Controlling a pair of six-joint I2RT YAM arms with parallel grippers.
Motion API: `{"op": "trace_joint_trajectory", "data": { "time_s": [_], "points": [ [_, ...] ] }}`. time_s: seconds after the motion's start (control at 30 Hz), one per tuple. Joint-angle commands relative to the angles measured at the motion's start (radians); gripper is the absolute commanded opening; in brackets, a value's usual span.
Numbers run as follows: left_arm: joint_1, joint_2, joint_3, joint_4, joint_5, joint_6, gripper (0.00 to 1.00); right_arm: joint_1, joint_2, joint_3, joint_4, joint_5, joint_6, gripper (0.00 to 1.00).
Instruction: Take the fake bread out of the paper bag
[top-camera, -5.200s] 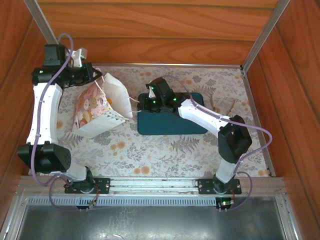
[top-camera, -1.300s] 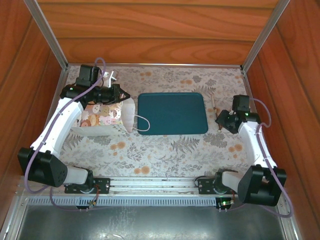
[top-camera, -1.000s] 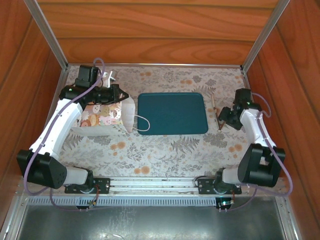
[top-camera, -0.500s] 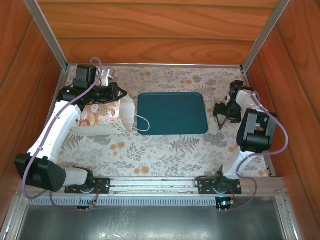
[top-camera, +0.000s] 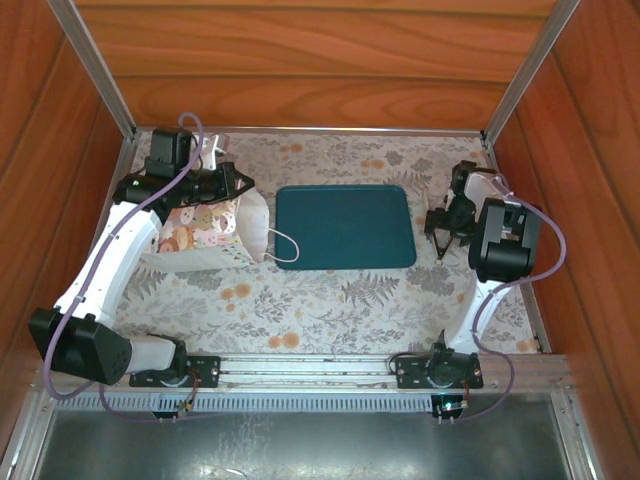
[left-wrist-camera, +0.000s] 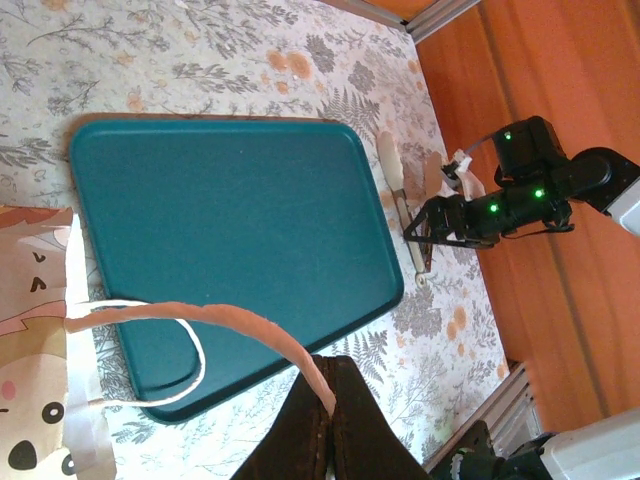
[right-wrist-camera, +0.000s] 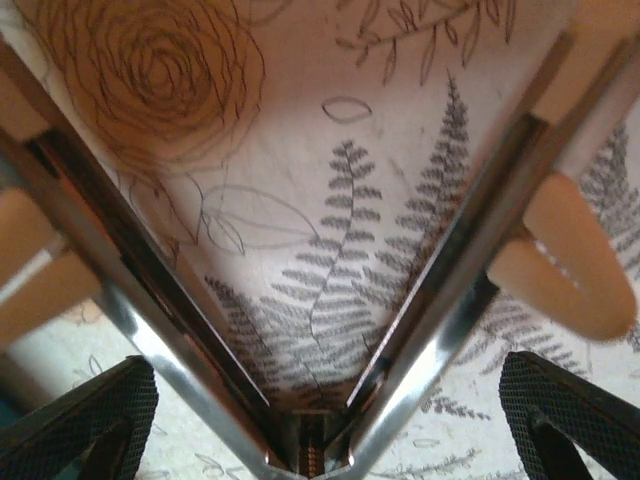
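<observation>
**A:** Where does everything sit?

**B:** Take the dark teal rectangular plastic tray (top-camera: 345, 228) as the dial's centre, seen from above. The small white paper bag with cartoon-patterned sides (top-camera: 195, 235) lies tipped over at 9 o'clock, mouth facing the tray. Its thin white cord handle (top-camera: 287, 246) loops onto the tray's edge. The fake bread is hidden; I judge it sits inside the bag.

**A:** And the hands?

**B:** The left hand (top-camera: 243, 186) is pinched closed on the bag's upper cord handle, holding the mouth up. The right hand (top-camera: 441, 222) is at 3 o'clock, fingers spread wide, straddling the metal tongs with cream tips (right-wrist-camera: 305, 440). The tongs lie on the floral-cloth bench (top-camera: 330, 290). Nothing is gripped there yet: its black ridged pads (right-wrist-camera: 90, 420) stand outside both steel arms, close to the hinge.

**A:** So the step is picking up the tongs?

**B:** That is my reading. To do it well, centre the hinge between the pads and come down level. Close evenly on both arms, a little forward of the hinge, so the squeeze works the tips rather than just the spring. Close softly; a hard squeeze could make the smooth steel skid out. The left hand should hold the mouth lifted and aimed at 3 o'clock, giving the tongs a straight way in.
</observation>
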Motion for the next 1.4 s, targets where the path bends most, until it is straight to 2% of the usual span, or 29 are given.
{"op": "trace_joint_trajectory", "data": {
  "time_s": [0.0,0.1,0.57,0.7,0.9,1.03,1.17,1.23,1.37],
  "points": [
    [-0.006,-0.024,-0.008,0.039,0.025,-0.003,0.0,0.002,0.039,0.047,-0.038,-0.016,-0.008,0.95],
    [-0.006,-0.026,-0.01,0.04,0.027,-0.006,0.0,0.002,0.065,0.069,-0.035,-0.05,-0.03,0.95],
    [-0.006,-0.022,-0.022,0.045,0.018,-0.015,0.0,-0.015,0.129,0.107,-0.005,-0.059,-0.043,0.96],
    [-0.007,-0.02,-0.022,0.045,0.021,-0.018,0.0,-0.026,0.149,0.103,-0.013,-0.058,-0.051,0.92],
    [-0.006,-0.019,-0.011,0.046,0.022,-0.025,0.0,-0.033,0.15,0.101,-0.009,-0.067,-0.047,0.91],
    [-0.006,-0.023,-0.011,0.046,0.024,-0.029,0.0,-0.034,0.157,0.102,0.0,-0.057,-0.054,0.78],
    [-0.007,-0.029,-0.021,0.047,0.021,-0.034,0.0,-0.034,0.153,0.102,-0.003,-0.055,-0.056,0.77],
    [-0.006,-0.032,-0.029,0.047,0.018,-0.035,0.0,-0.033,0.137,0.098,-0.007,-0.065,-0.061,0.68],
    [-0.008,-0.035,-0.037,0.049,0.019,-0.043,0.0,-0.031,0.075,0.087,-0.013,-0.078,-0.049,0.58]
  ]
}}
